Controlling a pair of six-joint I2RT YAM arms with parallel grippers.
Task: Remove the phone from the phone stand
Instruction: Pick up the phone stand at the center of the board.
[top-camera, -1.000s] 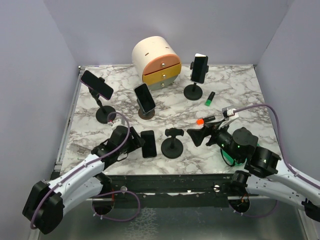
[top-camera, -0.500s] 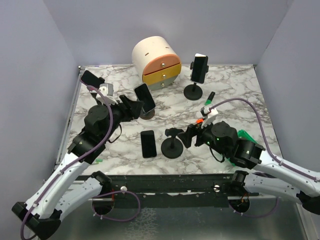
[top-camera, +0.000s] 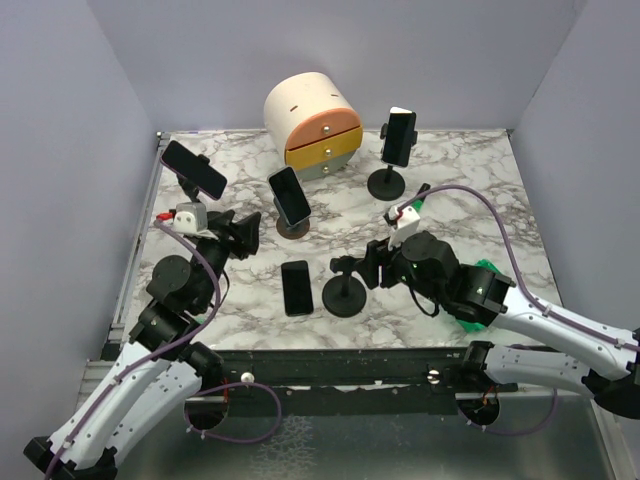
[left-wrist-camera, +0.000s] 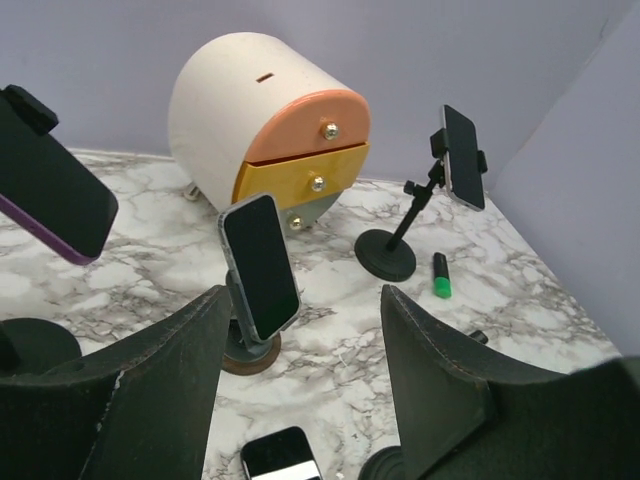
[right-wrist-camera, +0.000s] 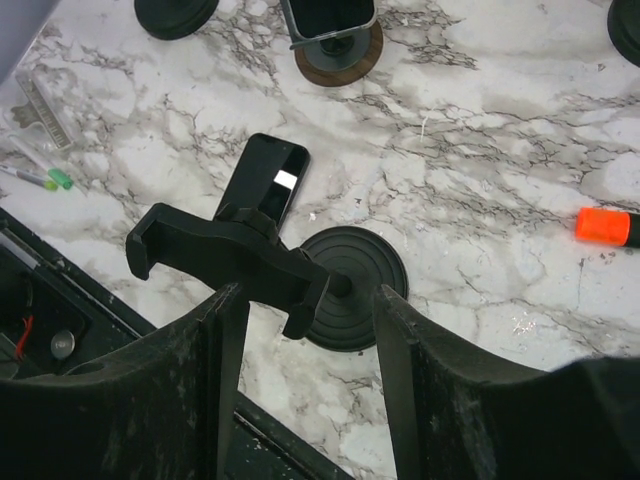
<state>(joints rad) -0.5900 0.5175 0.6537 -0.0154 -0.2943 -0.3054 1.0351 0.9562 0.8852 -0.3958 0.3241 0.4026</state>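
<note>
A black phone (top-camera: 296, 287) lies flat on the marble table, beside an empty black phone stand (top-camera: 346, 290). Three other phones sit in stands: left (top-camera: 195, 168), middle (top-camera: 290, 197) and back right (top-camera: 399, 136). My left gripper (top-camera: 240, 235) is open and empty, raised left of the middle stand and facing it (left-wrist-camera: 260, 265); the flat phone (left-wrist-camera: 282, 458) shows below its fingers. My right gripper (top-camera: 372, 265) is open and empty, just right of the empty stand. In the right wrist view the stand's clamp (right-wrist-camera: 230, 255) and base (right-wrist-camera: 350, 285) lie just ahead of its fingers.
A round white drawer unit (top-camera: 312, 120) with orange and yellow drawers stands at the back. A green marker (left-wrist-camera: 440, 275) lies by the back right stand. An orange marker (right-wrist-camera: 604, 226) lies right of the empty stand. Pens (right-wrist-camera: 40, 175) lie at the near left edge.
My left gripper has lifted away from the flat phone, swung up toward the middle stand, then drawn back left. My right gripper has moved left up to the empty stand.
</note>
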